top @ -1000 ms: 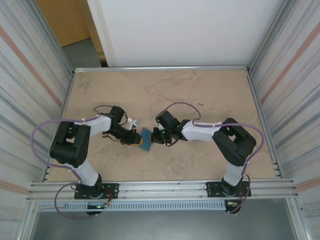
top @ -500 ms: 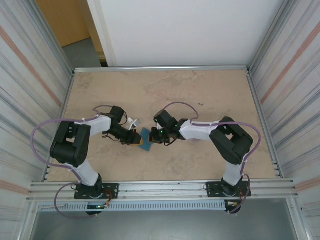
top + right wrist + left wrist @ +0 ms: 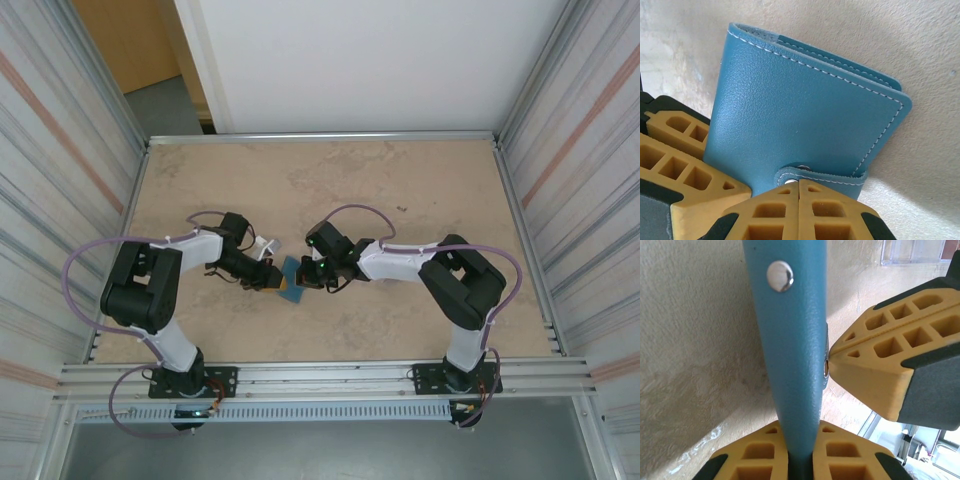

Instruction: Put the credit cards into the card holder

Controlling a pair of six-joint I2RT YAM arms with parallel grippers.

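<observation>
The card holder (image 3: 805, 115) is a teal-blue folded wallet with white stitching, held up on edge above the table. My left gripper (image 3: 800, 434) is shut on its lower edge, and the wallet (image 3: 792, 340) rises edge-on between the yellow fingers. My right gripper (image 3: 799, 185) is shut, its joined tips touching the closing tab (image 3: 825, 176) by the snap. In the top view the card holder (image 3: 291, 279) sits between the left gripper (image 3: 273, 276) and the right gripper (image 3: 309, 272). The credit cards are out of view.
A clear plastic case (image 3: 912, 250) lies on the table behind the wallet, under the right arm. The beige tabletop (image 3: 400, 190) is ringed by a metal frame and side walls.
The right gripper has crept a little to the left, closer against the card holder. The left gripper holds the wallet as before.
</observation>
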